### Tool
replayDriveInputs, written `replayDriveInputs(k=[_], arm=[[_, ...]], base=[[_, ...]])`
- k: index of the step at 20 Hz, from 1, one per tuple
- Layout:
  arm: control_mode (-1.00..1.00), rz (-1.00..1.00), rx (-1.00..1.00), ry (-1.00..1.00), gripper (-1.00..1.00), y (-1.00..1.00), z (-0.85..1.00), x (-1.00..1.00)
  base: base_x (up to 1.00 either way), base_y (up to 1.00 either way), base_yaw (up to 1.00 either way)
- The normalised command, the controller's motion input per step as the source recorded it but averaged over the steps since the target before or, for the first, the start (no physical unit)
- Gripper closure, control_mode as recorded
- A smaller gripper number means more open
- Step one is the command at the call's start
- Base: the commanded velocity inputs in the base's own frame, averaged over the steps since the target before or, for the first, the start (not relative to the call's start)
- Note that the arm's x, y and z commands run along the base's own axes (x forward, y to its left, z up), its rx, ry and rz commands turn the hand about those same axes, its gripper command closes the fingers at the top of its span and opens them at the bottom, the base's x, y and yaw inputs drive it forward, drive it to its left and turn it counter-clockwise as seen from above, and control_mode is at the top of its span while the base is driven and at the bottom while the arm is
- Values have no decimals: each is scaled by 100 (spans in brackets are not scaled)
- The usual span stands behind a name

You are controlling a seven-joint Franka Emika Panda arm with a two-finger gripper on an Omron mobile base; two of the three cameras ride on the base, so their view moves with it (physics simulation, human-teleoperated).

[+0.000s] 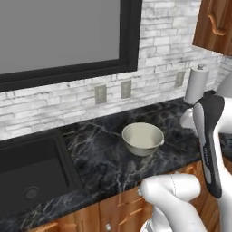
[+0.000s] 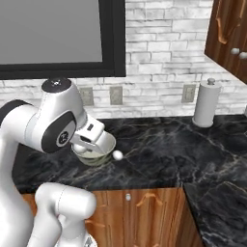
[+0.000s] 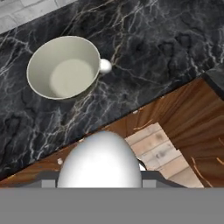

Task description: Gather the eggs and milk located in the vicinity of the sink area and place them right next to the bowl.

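1. Egg (image 2: 117, 155) resting on dark counter (image 2: 193, 144), just right of bowl (image 2: 96, 157), near touching its rim; seen from above beside bowl too.
2. Gripper shut, nothing held; raised well above bowl.
3. Sink (image 1: 27, 176) at far left; milk nowhere in sight; paper-towel roll (image 2: 206, 103) standing far right by wall.
4. Likely risks: egg rolling off if bowl gets nudged; roll mistaken for carton during search near sink.

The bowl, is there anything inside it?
Nothing is inside the bowl: the hand view looks straight down at its bare cream bottom. The egg lies outside, right against its rim, on the black counter.
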Motion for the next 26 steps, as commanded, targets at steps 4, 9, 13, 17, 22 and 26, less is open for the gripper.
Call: replayDriveInputs(k=[4, 9, 13, 17, 22, 26], arm=[[100, 0, 0, 0, 100, 0, 0, 0], [100, 0, 0, 0, 100, 0, 0, 0], [100, 0, 0, 0, 100, 0, 0, 0], [100, 0, 0, 0, 100, 0, 0, 0], [-100, 26, 16, -9, 100, -14, -47, 15], [-100, 47, 11, -24, 100, -8, -37, 49]], base=[[24, -4, 5], [0, 0, 0], [0, 0, 0], [0, 0, 0], [0, 0, 0], [0, 0, 0]])
